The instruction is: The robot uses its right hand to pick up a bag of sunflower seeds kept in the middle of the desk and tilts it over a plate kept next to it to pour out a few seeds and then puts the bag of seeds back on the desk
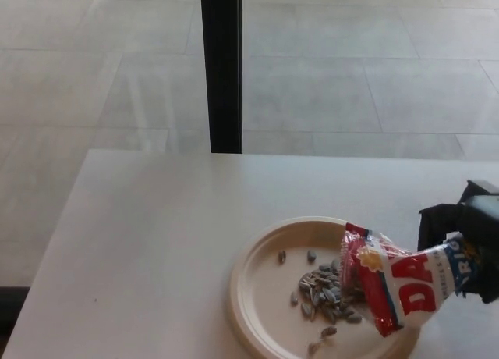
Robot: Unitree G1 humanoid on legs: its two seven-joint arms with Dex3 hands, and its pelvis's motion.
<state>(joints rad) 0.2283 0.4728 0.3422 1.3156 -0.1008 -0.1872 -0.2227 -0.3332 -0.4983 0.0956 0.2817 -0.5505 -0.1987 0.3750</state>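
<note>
Pouring step: our right hand (pixel 466 232) grips tilted seed bag (pixel 398 285), mouth over plate (pixel 257 296), seeds (pixel 323 289) heaped; next we upright bag, set on tabletop (pixel 156 234).

One bag (pixel 398 289), one plate (pixel 261 296), many seeds (pixel 323 289)

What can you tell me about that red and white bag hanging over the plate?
The bag of sunflower seeds is a glossy, crinkled packet, red and white with a blue band and large red letters. The robot's right hand grips its far end at the picture's right edge. It lies tilted, its open mouth pointing down and left over the plate, right beside the pile of seeds already poured out. Whether the mouth touches the seeds I cannot tell.
</note>
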